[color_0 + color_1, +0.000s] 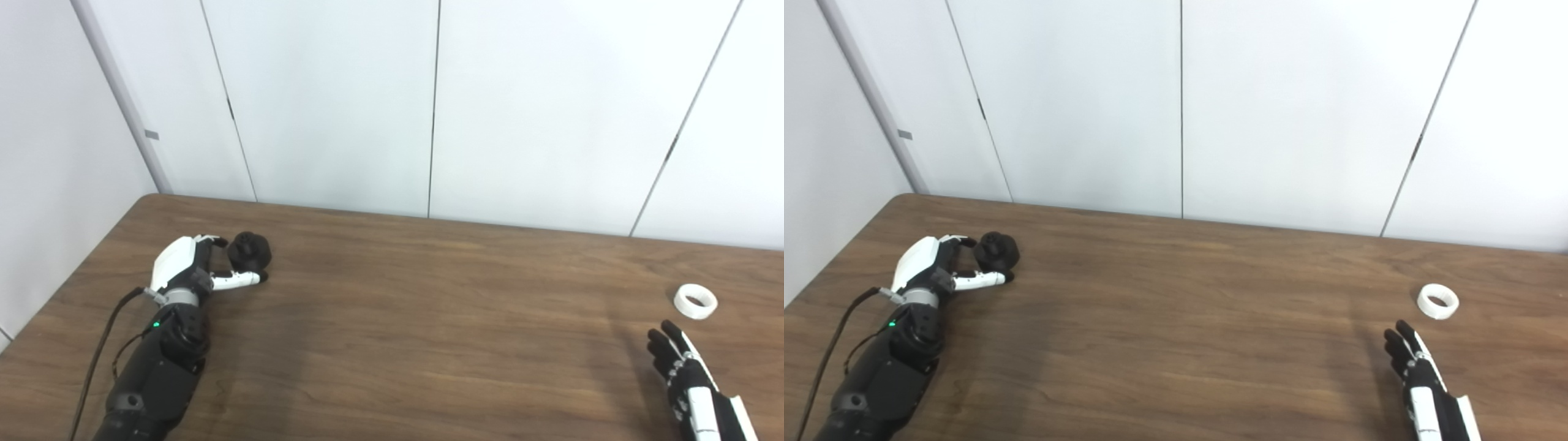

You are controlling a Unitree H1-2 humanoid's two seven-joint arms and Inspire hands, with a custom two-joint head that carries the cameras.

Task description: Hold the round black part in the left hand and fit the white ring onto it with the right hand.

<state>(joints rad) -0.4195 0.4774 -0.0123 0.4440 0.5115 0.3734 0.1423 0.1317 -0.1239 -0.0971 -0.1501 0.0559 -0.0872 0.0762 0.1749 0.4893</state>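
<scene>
Reaching: both hands are at their pick-ups; neither part is lifted off the worktop (392, 318) yet.
Left hand (184, 266): low at the far left, fingers (236, 280) curled partway round the black part (250, 250), one finger under its near side and others at its left edge; whether they press it firmly I cannot tell.
Black part: round, matt and dark, squat, with a raised knob on top; it sits on the worktop near the left back corner.
Right hand (689, 376): at the lower right, fingers straight and spread a little, holding nothing, tips pointing towards the ring (696, 301).
Ring: white, short and thick-walled with an open bore, lying flat, near the right fingertips but clear of them, well apart from the black part.
Doing it well: close the left fingers evenly round the part's rim so the knob stays free and faces up; bring the right hand over the ring and pinch its outer wall, leaving the bore open.
Risk: the ring looks smooth and light and may skid on the wood-grain surface if nudged sideways.
Worktop: brown laminate, flat, slightly glossy.
</scene>
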